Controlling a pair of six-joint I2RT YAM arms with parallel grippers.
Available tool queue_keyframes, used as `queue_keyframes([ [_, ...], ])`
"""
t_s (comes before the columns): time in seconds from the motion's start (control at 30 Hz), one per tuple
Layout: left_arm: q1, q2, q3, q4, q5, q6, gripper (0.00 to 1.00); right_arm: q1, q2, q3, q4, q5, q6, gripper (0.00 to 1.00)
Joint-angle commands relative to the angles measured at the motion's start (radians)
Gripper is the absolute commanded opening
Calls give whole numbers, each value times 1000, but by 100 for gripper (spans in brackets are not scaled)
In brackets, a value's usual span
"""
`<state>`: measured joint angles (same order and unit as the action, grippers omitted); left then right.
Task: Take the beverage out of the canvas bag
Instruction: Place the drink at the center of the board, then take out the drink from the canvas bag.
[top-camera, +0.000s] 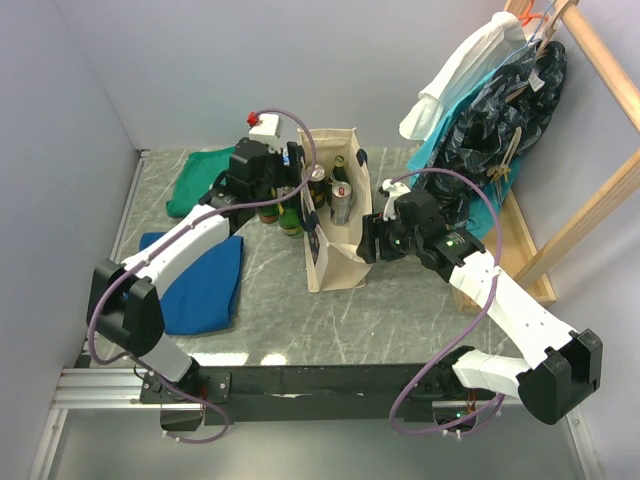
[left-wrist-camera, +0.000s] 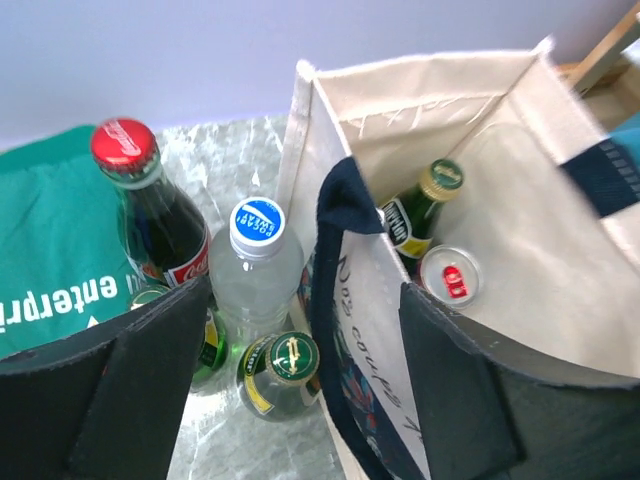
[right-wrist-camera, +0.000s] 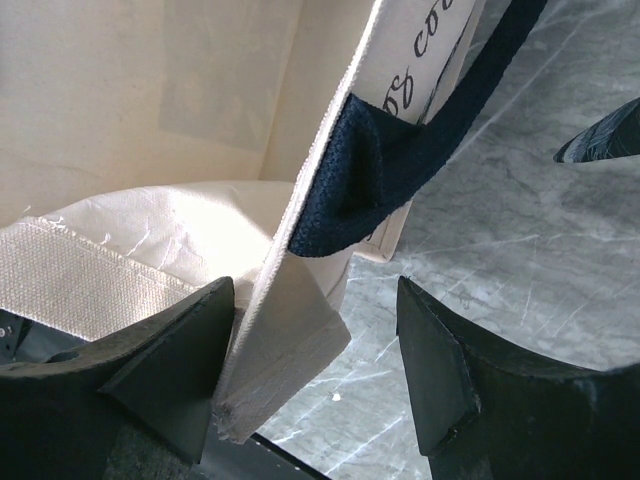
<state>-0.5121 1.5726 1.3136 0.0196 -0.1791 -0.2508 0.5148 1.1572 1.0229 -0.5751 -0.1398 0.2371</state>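
The cream canvas bag (top-camera: 335, 262) stands upright mid-table with navy handles (left-wrist-camera: 345, 215). Inside it I see a green bottle with a gold cap (left-wrist-camera: 428, 200) and a silver can with a red tab (left-wrist-camera: 451, 275). My left gripper (left-wrist-camera: 290, 400) hangs open over the bag's left wall. A green-capped bottle (left-wrist-camera: 285, 362) stands on the table between its fingers, just outside the bag. A cola bottle (left-wrist-camera: 150, 215) and a water bottle (left-wrist-camera: 258, 265) stand beside it. My right gripper (right-wrist-camera: 315, 330) is open at the bag's right rim (right-wrist-camera: 290, 330), which rests against the left finger only.
A green cloth (top-camera: 200, 180) and a blue cloth (top-camera: 205, 280) lie on the left of the marble table (top-camera: 400, 310). Garments (top-camera: 500, 90) hang on a wooden rack (top-camera: 525, 250) at the right. Grey walls close the back and left.
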Motion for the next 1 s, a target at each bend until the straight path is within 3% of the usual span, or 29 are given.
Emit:
queue_keyframes([
  [0.0, -5, -85, 50, -3, 44, -7, 85, 8, -7, 12, -54, 8, -19, 72],
  [0.47, -23, -48, 242, -158, 286, 33, 89, 21, 32, 13, -52, -43, -39, 74],
  [0.97, -118, 131, 423, -308, 352, 130, 88, 25, 45, 0, -45, -40, -56, 74],
])
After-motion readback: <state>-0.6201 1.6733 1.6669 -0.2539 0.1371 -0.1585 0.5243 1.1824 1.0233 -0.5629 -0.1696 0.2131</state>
